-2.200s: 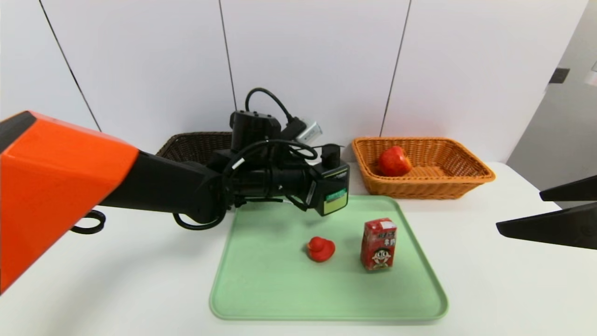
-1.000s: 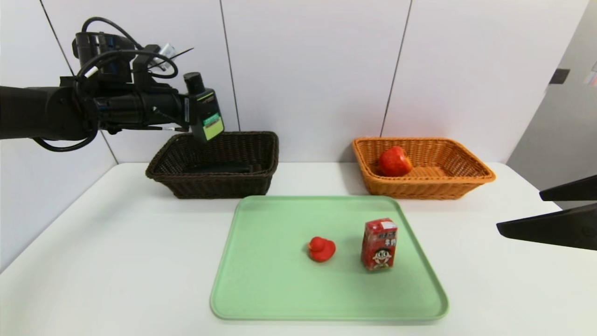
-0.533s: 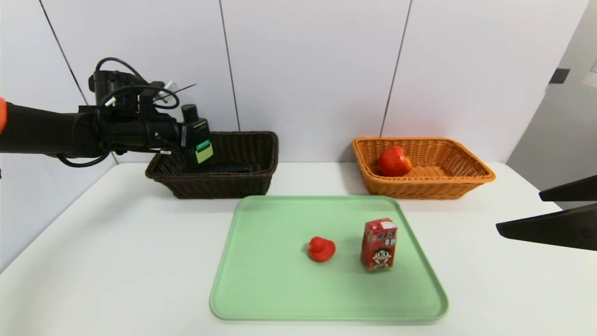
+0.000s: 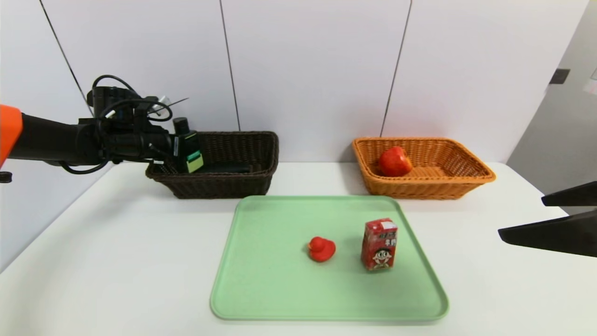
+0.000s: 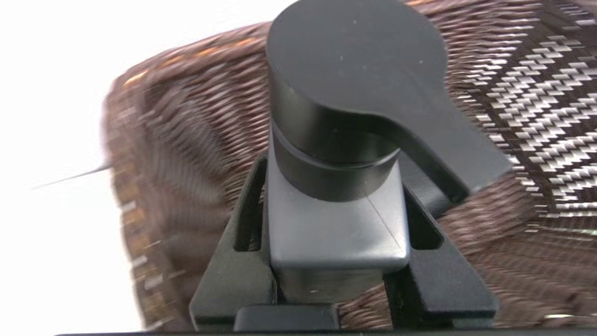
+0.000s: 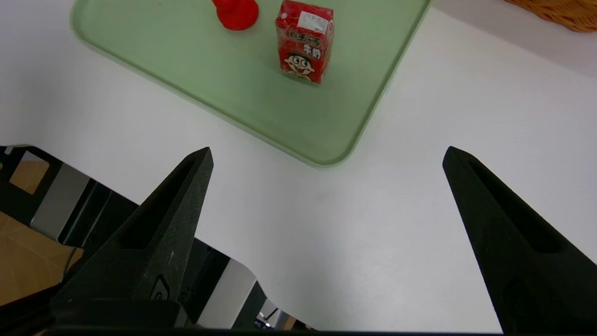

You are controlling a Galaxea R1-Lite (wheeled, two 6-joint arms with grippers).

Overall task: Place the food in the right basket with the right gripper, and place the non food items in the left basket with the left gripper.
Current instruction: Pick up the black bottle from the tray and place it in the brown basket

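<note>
Just beneath our left hand [image 4: 186, 154], which clasps the pump bottle [image 4: 188, 154], sits the left basket [image 4: 233, 182] holding the pouch [image 4: 224, 167]; apple [image 4: 394, 161] done, duck [image 4: 321, 248] and carton [image 4: 378, 244] remain, right hand [image 6: 326, 186] released.

Left gripper [image 4: 184, 156] at 10 o'clock, arm extended level from the left edge, jaws clamped. Right gripper [image 6: 326, 154] parked at 3 o'clock, jaws spread wide, holding nothing.
</note>
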